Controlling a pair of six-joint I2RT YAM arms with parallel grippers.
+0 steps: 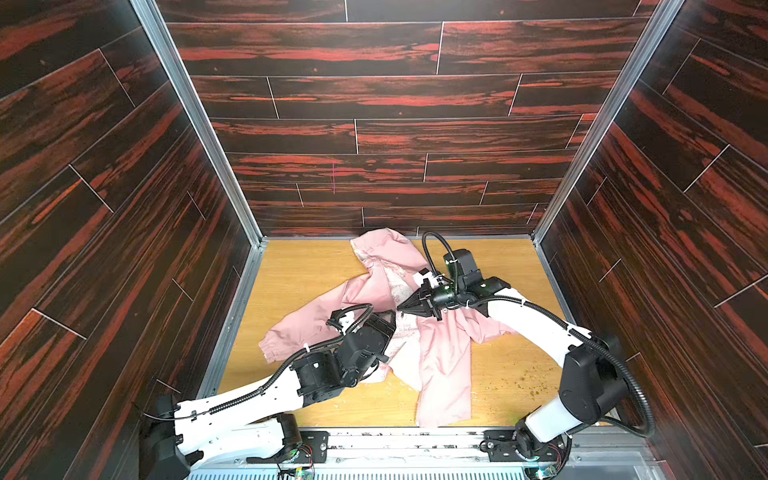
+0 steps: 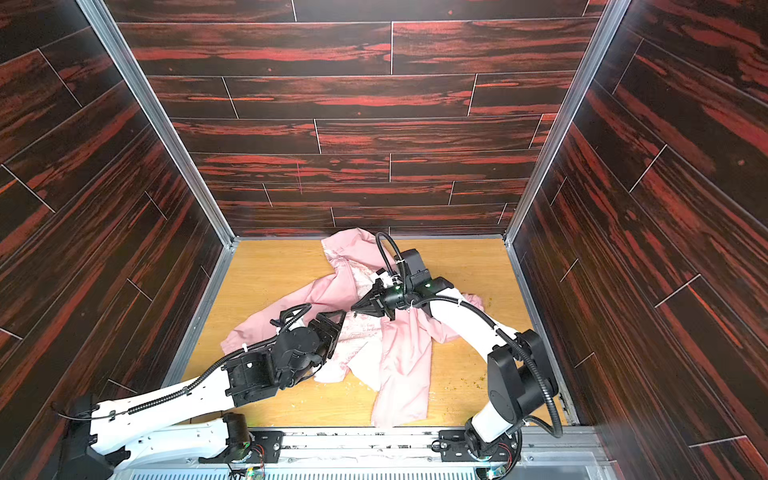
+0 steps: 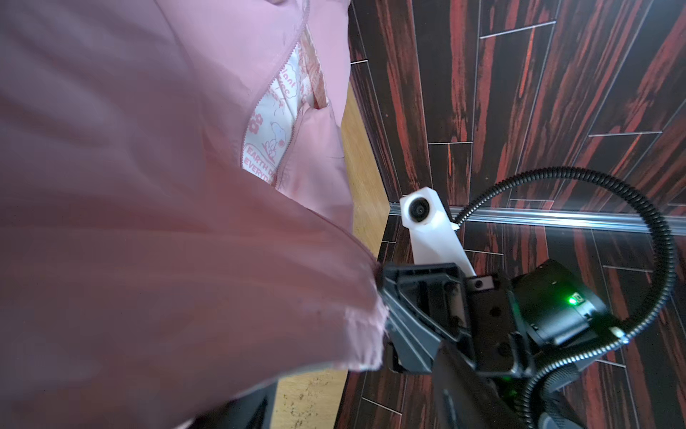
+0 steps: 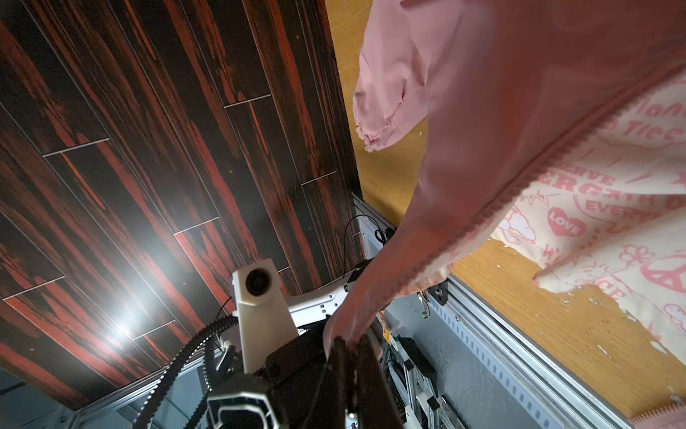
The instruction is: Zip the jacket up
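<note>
Two arms work over one garment. The small light-pink thin-fabric hooded jacket (image 1: pixel 444 365) lies crumpled near the middle of the light wooden worktop (image 1: pixel 299 282), front up and unzipped. Its hood (image 1: pixel 382 245) points toward the back wall. One gathered elastic cuff (image 1: pixel 270 349) lies out on the left side, and one front panel runs down to the near edge. White lining with a pink cartoon print (image 4: pixel 594 223) is exposed between the two front edges. Pink zipper teeth (image 4: pixel 519 185) run along one edge, not meshed.

Right fingers (image 1: pixel 415 306): closed, pinching a pink edge of the jacket at mid-garment. Both wrist views show the fabric drawn taut from the pinch and held up off the worktop there.

Left fingers (image 2: pixel 337 319): just beside the tips of the right fingers, over the exposed lining. Pink fabric close to the lens blocks about half of the left wrist view, and these fingers show in part at its bottom edge. They are open. Cannot tell whether they touch cloth.

Small yellowish specks (image 1: pixel 528 374) are scattered on the worktop to the right of the jacket.
</note>
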